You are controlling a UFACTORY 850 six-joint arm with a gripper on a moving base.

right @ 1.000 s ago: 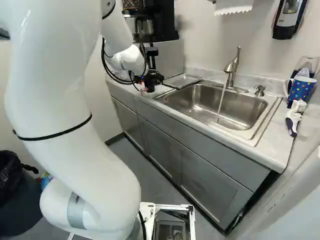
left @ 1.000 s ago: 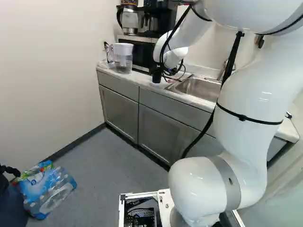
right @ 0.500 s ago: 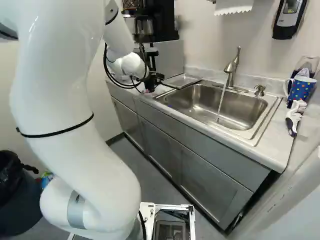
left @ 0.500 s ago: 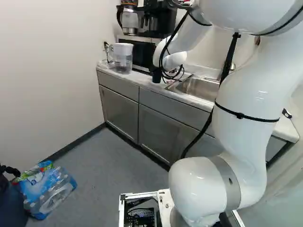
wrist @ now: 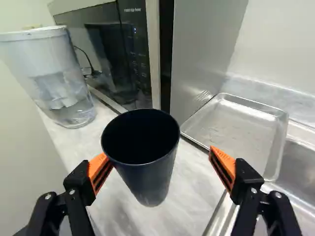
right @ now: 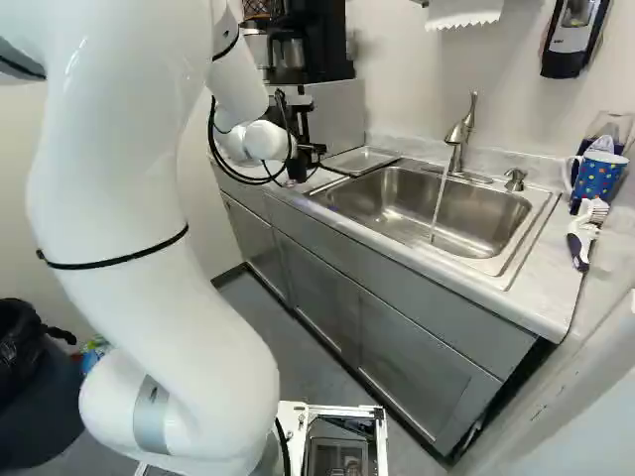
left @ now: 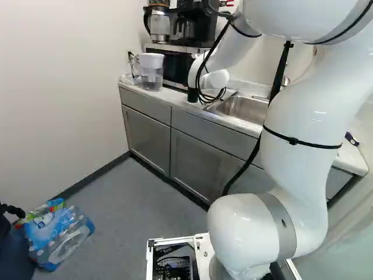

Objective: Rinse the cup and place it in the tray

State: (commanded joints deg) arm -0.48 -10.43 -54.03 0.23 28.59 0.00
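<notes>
My gripper (right: 310, 164) is low over the counter, left of the sink in the right base view, partly hidden by the wrist. In the wrist view the gripper (wrist: 160, 164) stands open, one finger at each side of a dark blue cup (wrist: 147, 179). This cup is upright on the counter, close to one finger, with a wide gap to the other; whether that finger touches it I cannot tell. The left base view shows the cup (left: 193, 95) beneath the wrist. A shallow metal tray (wrist: 236, 128) lies beyond the fingers, beside the sink. Water runs from the faucet (right: 458, 134).
A water pitcher (wrist: 59, 81) and a microwave (wrist: 110, 49) stand behind the cup. The sink basin (right: 397, 203) lies right of the tray. At the counter's right end are a dotted mug (right: 597, 178) and a brush (right: 585, 233). Bottled water (left: 58, 233) lies on the floor.
The wrist and gripper have come lower and shifted slightly right in the right base view. In the left base view the cup has stayed put. The base has not moved.
</notes>
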